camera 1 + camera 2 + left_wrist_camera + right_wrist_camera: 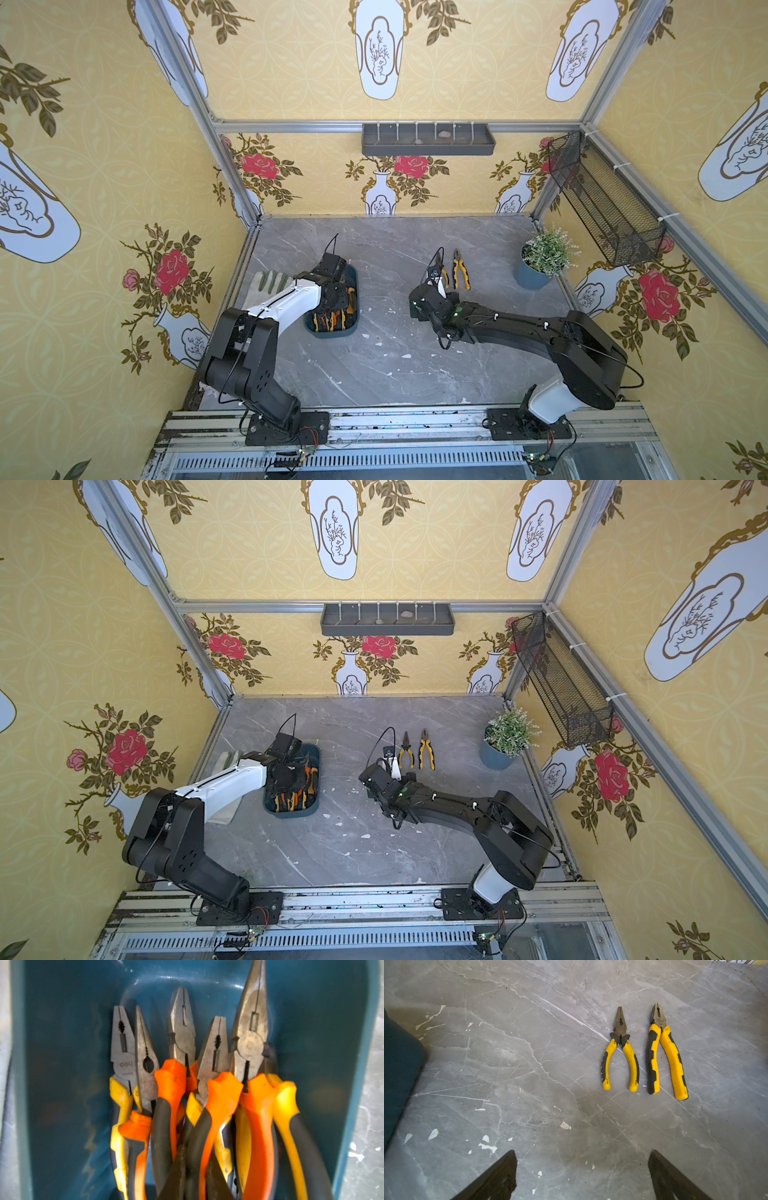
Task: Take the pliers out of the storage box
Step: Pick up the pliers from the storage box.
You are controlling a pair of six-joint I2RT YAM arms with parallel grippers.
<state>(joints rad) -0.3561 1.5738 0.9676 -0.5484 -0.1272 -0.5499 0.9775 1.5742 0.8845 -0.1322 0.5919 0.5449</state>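
Pliers sit in two places on my screens. At far left a grey glove (270,281) lies on the table, mostly hidden by my left arm. Next comes the storage box (62,1064), where a bundle of pliers (180,1028) lies with heads toward one end wall and handles toward the left gripper (195,1167). The gripper reaches down into the tub, I judge to take one by its handle. Its dark fingers sit close on either side of a black-sleeved handle. They are clamped on the handle. The handles overlap too much to count. Further right, the right gripper (582,1176) hovers over the bare table (508,1064) with fingers wide apart and empty. It faces the small pliers (619,1036) and the larger pliers (671,1057), laid side by side well apart from the box, likely the drop spot.
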